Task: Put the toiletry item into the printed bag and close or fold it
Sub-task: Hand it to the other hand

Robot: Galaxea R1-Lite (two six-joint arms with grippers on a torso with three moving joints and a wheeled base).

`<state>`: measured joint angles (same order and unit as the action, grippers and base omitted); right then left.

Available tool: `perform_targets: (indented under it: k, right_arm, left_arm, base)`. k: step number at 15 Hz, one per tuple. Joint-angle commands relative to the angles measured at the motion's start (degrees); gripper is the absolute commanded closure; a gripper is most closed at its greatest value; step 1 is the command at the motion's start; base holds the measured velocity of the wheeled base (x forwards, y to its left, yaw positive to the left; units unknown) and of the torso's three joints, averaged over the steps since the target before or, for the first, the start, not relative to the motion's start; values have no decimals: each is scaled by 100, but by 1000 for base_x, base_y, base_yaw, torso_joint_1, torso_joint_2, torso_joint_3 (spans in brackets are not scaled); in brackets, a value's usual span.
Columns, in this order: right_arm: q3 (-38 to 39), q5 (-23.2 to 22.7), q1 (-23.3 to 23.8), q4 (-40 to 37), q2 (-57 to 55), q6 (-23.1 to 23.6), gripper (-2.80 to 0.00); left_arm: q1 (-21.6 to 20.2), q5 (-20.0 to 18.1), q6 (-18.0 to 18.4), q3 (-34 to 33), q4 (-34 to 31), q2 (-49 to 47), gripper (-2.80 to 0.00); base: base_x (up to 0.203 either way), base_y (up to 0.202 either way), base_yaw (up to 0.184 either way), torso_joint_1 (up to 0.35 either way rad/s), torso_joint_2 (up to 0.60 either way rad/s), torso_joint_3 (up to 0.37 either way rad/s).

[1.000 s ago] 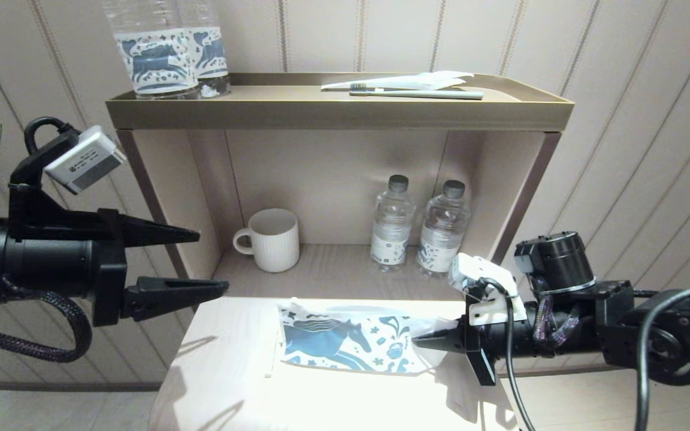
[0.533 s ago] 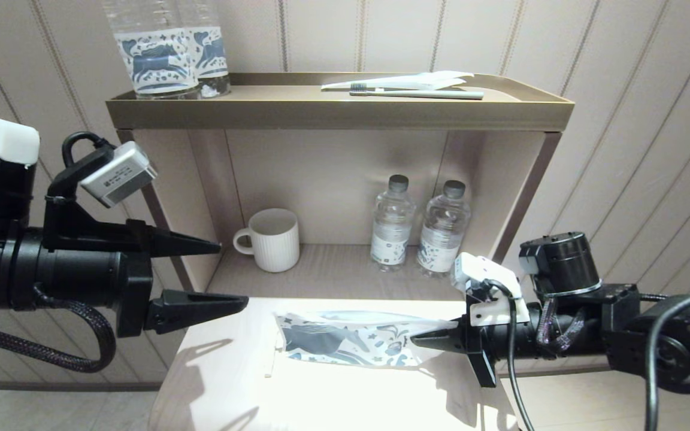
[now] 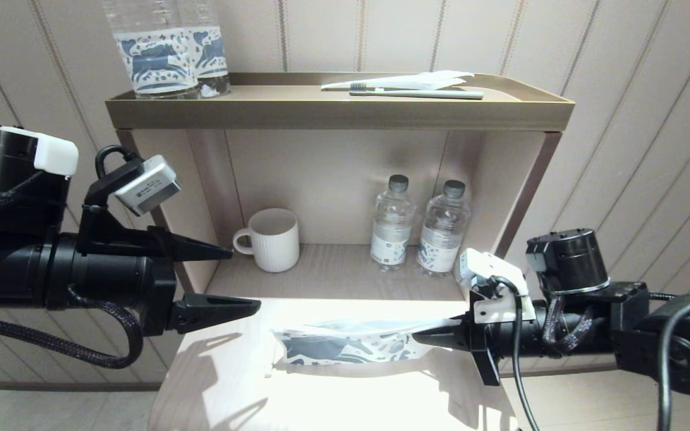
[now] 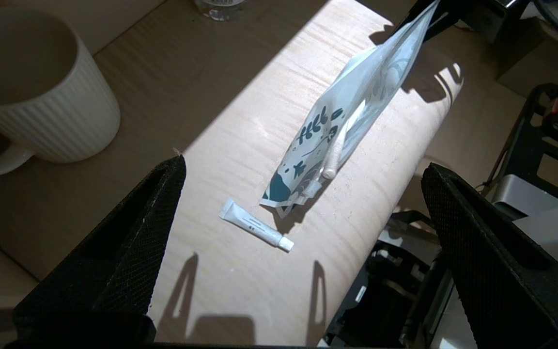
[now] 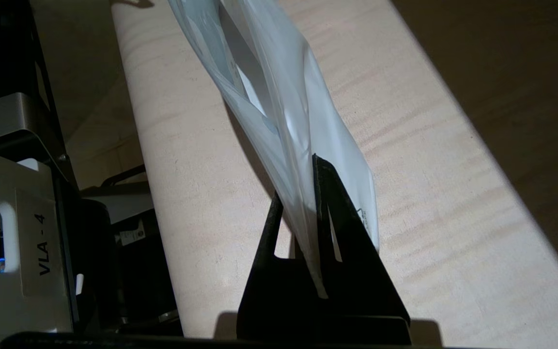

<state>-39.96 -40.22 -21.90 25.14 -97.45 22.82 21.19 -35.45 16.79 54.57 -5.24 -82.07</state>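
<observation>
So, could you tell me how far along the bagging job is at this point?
Done, apparently: what looks like the white toothbrush shows through the printed bag. In hand: the right hand is shut on the bag's edge, holding it tilted up off the table, and the open left hand hovers beside it. Left: closing or folding the bag; no fold shows.

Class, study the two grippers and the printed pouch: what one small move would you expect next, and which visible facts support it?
Probably the open left gripper moves in to take the printed bag's free end. The right gripper is shut on the other end, lifting it off the table, so the bag hangs tilted with its far corner unsupported.
</observation>
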Motion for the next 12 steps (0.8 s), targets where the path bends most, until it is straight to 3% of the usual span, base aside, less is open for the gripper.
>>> perform_targets:
  k: [1, 12]
  right_arm:
    - [-3, -21, -3, 3, 198, 12, 0]
    - [-135, -13, 63, -1, 402, -155, 0]
  left_arm:
    - [-1, -23, 18, 1, 23, -76, -280]
    - [-1, -32, 10, -25, 146, -292, -280]
  base:
    - [0, 0, 0, 0, 0, 0]
    - [0, 0, 0, 0, 0, 0]
